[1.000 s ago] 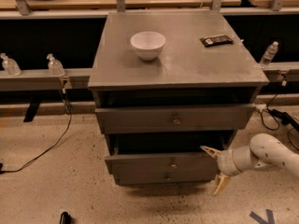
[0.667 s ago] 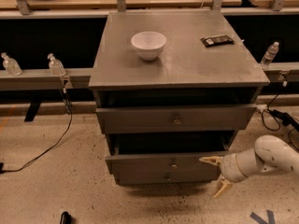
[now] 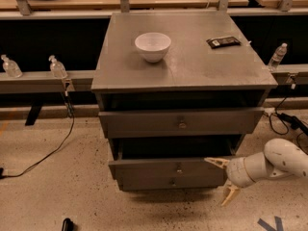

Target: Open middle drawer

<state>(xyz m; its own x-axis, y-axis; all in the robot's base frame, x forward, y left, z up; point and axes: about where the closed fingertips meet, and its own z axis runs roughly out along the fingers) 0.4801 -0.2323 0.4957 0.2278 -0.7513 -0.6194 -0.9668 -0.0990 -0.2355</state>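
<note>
The grey cabinet [image 3: 183, 66] has three drawers. The middle drawer [image 3: 144, 170] is a flat grey front with a small round knob [image 3: 179, 169]. It stands pulled out a little, with a dark gap above it. My gripper [image 3: 222, 179] is at the right end of that drawer front, low by the floor. It is open and empty, with one finger [image 3: 215, 162] pointing left along the drawer's top edge and the other pointing down. The upper drawer [image 3: 144, 123] and the lowest drawer [image 3: 144, 183] sit above and below it.
A white bowl [image 3: 152, 46] and a flat black object [image 3: 223, 42] lie on the cabinet top. Plastic bottles [image 3: 57, 67] stand on a ledge to the left and one bottle [image 3: 277, 56] to the right. Cables [image 3: 43, 155] run over the floor on both sides.
My gripper has risen a little beside the right end of the middle drawer, staying open. The drawer front has not visibly moved.
</note>
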